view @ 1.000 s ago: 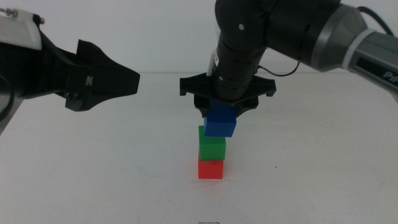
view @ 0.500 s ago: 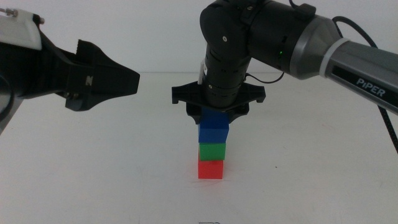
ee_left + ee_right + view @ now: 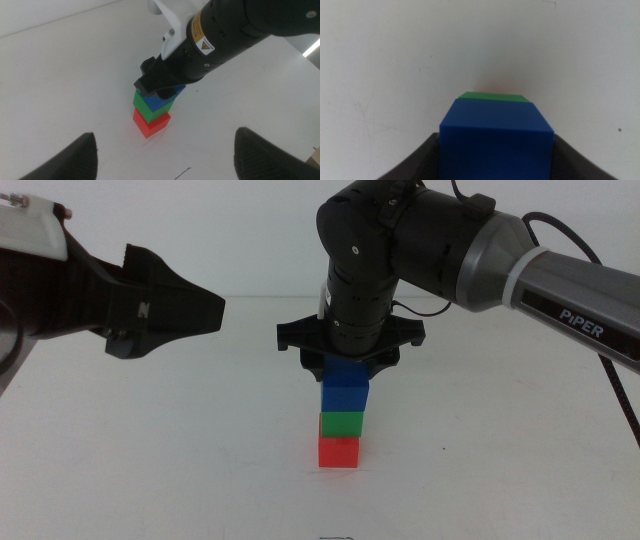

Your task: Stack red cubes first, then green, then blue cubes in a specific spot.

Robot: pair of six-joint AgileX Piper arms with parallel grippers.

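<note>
**Blue cube on the stack, right gripper not yet let go**

Right gripper (image 3: 343, 370) comes down from 12 o'clock over the tower, jaws closed on the blue cube (image 3: 344, 389). Blue sits on the green cube (image 3: 341, 423), which sits on the red cube (image 3: 339, 451), all on the white table (image 3: 180, 470) at centre. Faces look touching in the middle view; can't confirm blue is fully seated. Right wrist view: blue cube (image 3: 496, 142) fills the gap between the jaws, a strip of green (image 3: 492, 97) beyond it, so blue sits slightly offset over green.

Left gripper (image 3: 175, 308) hangs at 9 o'clock of the stack, well apart, jaws spread wide, holding nothing. Left wrist view shows the tower with red (image 3: 150, 123) at the base.

Risks, as judged:
- Blue offset from green: release may leave an overhang and tip it.
- One jaw parting first drags blue sideways and shoves green off red.
- Lifting before a full release pulls blue back up.
- Any sideways wrist drift topples the whole tower; nothing braces it.
</note>
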